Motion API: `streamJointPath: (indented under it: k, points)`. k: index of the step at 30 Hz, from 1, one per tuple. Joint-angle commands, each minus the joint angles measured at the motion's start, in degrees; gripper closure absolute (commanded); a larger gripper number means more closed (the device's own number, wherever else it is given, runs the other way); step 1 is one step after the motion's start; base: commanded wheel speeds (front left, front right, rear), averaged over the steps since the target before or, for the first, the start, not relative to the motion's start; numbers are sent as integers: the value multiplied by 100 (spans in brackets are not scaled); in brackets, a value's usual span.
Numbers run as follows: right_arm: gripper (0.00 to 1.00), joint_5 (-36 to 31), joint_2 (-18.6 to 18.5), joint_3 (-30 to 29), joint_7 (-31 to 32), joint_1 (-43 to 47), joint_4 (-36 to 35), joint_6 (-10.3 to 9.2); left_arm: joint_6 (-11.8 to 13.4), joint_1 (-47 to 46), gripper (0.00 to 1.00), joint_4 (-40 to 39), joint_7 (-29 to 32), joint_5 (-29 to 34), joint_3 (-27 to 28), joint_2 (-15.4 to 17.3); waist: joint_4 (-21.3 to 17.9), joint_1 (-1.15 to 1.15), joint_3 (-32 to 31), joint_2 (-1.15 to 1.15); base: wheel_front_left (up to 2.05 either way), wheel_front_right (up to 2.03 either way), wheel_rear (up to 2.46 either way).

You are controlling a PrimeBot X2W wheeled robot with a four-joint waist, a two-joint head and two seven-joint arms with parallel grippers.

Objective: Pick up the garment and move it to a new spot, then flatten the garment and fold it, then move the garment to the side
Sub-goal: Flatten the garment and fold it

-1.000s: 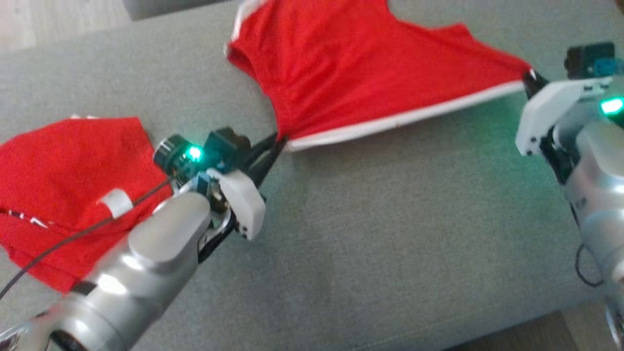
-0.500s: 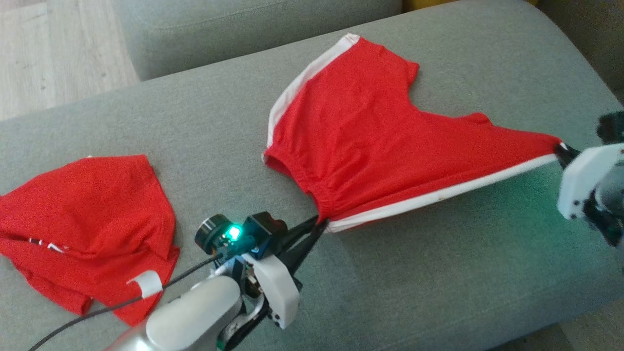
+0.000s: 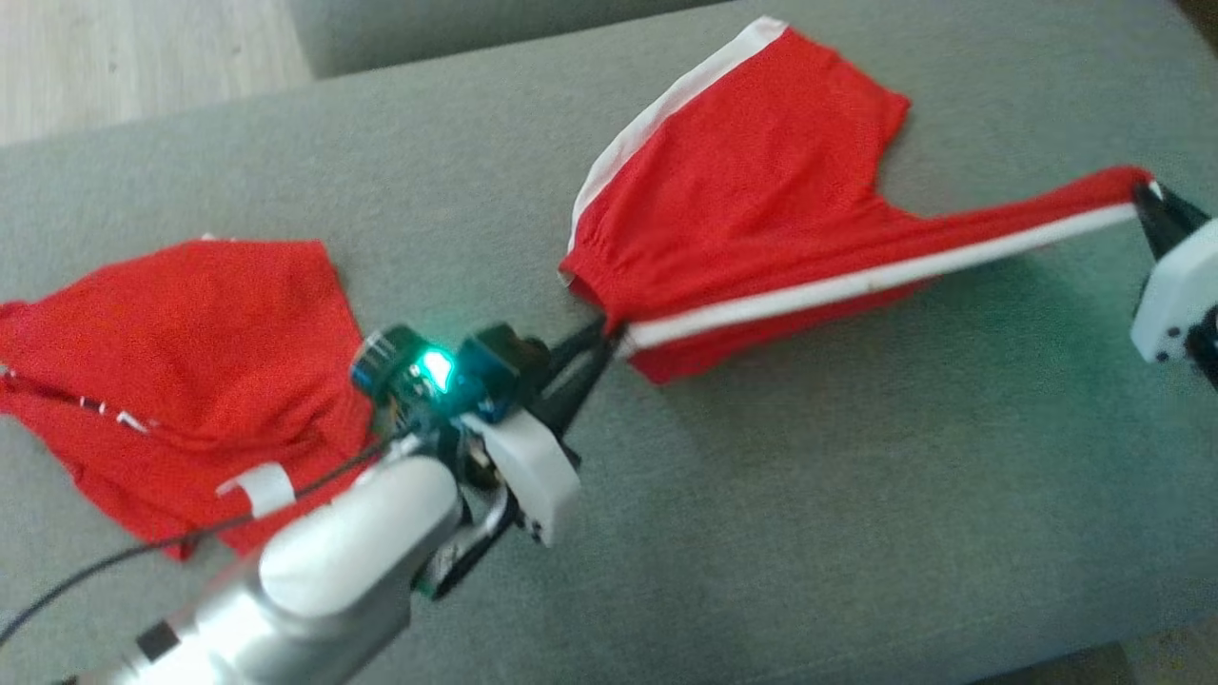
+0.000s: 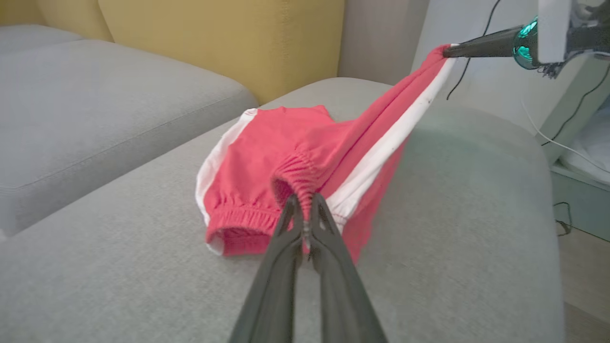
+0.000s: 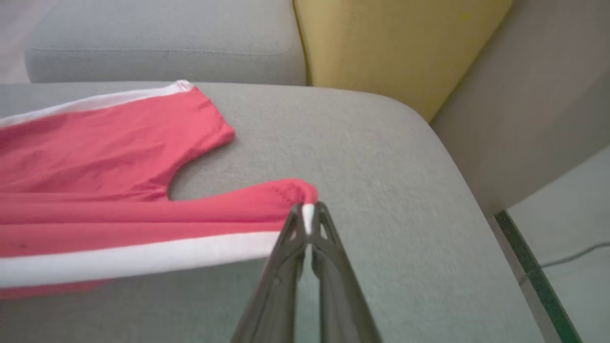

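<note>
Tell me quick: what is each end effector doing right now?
Left end effector: closed on the red shorts at the waistband.
Right end effector: closed on their leg hem.

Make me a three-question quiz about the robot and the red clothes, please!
1. Where does the second red garment lie? A) on the floor B) on the grey cushion C) on a yellow pillow
2. What colour is the stripe on the stretched shorts? A) blue B) black C) white
3. What are the left gripper and right gripper doing? A) both shut on the shorts B) both open C) one open
Answers: 1 B, it rests on the cushion; 2 C, a white band runs along the edge; 3 A, each pinches one end.
</note>
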Motion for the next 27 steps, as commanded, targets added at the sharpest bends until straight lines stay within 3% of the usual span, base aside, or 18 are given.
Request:
streamJointPath:
  k: [1,9,19,27]
  points:
    - [100,-149,-111,-158,15,-280,-172,-13,81,-313,100,-16,8,36,310,197,150,-1,183,0,0,0,0]
    - [100,-1008,384,-536,17,-1073,-69,-13,40,-797,100,280,62,81,407,58,460,-1,655,0,0,0,0]
    - [100,-1986,568,-633,-297,-2426,956,-13,-93,-1446,100,670,59,173,386,-449,839,-1,1338,0,0,0,0]
    - [100,-2380,719,-523,-723,-3096,1619,-13,-200,-1845,100,1039,-17,247,358,-760,1001,-1,1666,0,0,0,0]
